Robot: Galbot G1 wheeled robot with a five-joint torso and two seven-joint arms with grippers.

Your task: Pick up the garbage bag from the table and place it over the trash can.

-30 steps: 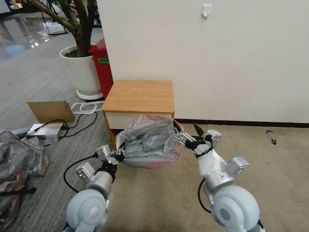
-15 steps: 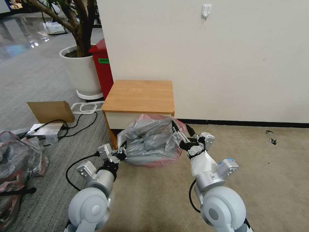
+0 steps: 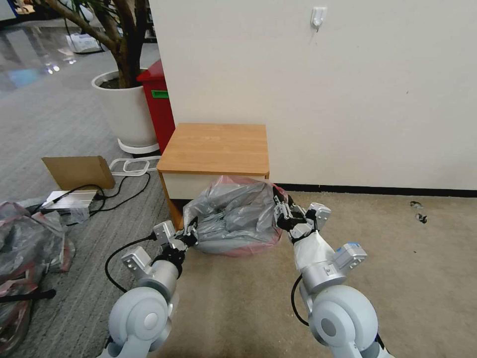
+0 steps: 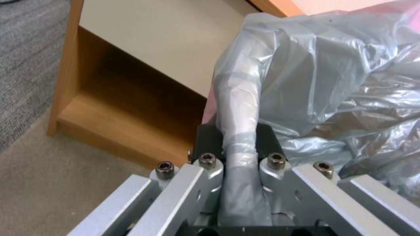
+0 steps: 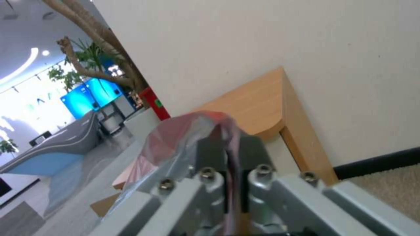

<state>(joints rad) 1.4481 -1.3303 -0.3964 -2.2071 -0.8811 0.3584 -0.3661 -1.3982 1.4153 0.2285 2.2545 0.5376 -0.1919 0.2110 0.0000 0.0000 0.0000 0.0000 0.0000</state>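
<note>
Grey crinkled plastic, pink-red along its rim: the garbage bag [image 3: 233, 216] hangs puffed open between my two hands, in front of the bench [image 3: 214, 147] and partly covering its white drawer front. Its lower edge sits at or near the beige carpet [image 3: 397, 258]; contact not clear.

My left hand [image 3: 190, 233] is at the bag's 8 o'clock edge. In the left wrist view its fingers are pressed together on a twisted rope of grey film [image 4: 238, 131], which runs up from between them into the loose body of the bag. The bench's open lower shelf [image 4: 118, 111] lies just beyond.

My right hand [image 3: 280, 211] is at the bag's 3 o'clock edge. In the right wrist view the fingers pinch a thin fold of the pinkish rim [image 5: 219, 127], film draped over one finger. The rounded corner of the wooden bench top [image 5: 258, 108] shows behind, against the white wall [image 3: 323, 89].

Trash can: I cannot make it out under the plastic.

Outward: a red bin [image 3: 158, 102] at the bench's 11 o'clock, then a white plant pot [image 3: 126, 109] with a tree trunk beside it. At 9 o'clock, a cardboard piece [image 3: 78, 171] and black cables [image 3: 119, 191] on the grey floor. Far at 8 o'clock, a heap of similar grey-pink bags [image 3: 25, 248]. A wall hook [image 3: 317, 17] at 1 o'clock.
</note>
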